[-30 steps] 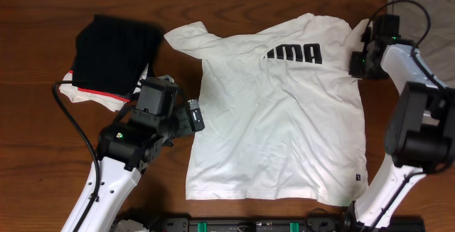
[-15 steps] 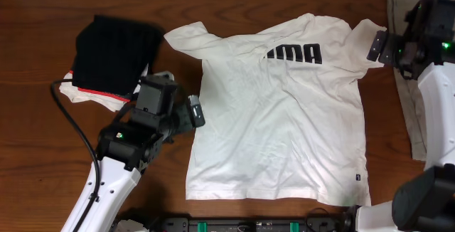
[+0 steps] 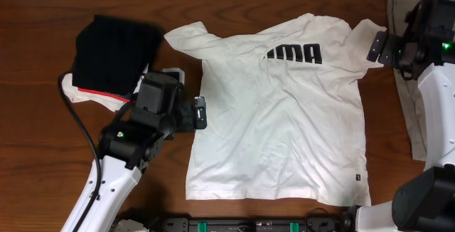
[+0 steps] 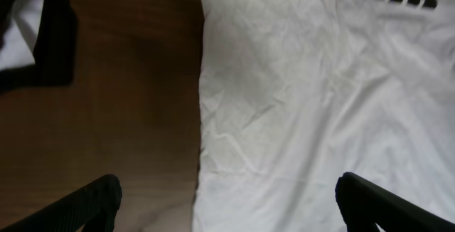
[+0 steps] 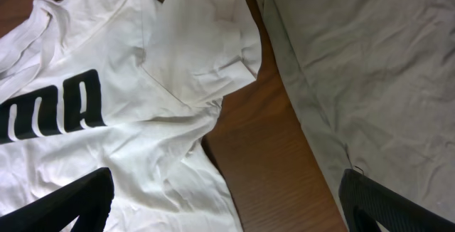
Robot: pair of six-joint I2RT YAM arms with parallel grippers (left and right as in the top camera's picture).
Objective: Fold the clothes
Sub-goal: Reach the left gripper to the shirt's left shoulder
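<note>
The white T-shirt [image 3: 277, 118] lies flat on the wooden table, chest up, with black block lettering [image 3: 293, 53] near the collar and a small black hem tag [image 3: 357, 178]. My left gripper [image 3: 200, 112] hovers open at the shirt's left side edge. In the left wrist view its gripper [image 4: 227, 207] straddles that edge of the shirt [image 4: 306, 118], holding nothing. My right gripper [image 3: 377, 48] stands open just beside the right sleeve [image 3: 368, 31]. Seen from the right wrist, that gripper [image 5: 227, 207] spans bare wood, with the sleeve [image 5: 206, 40] lying free ahead.
A folded black garment with a red edge [image 3: 117, 54] rests on a white cloth at the left. A flat olive-grey cloth [image 3: 407, 104] [image 5: 370, 61] lies along the right edge, close to the sleeve. A black rail [image 3: 249, 225] runs along the front.
The right gripper has opened, left the right sleeve and swung out to the right. The sleeve now lies spread. The left gripper has edged up towards the shirt's side.
</note>
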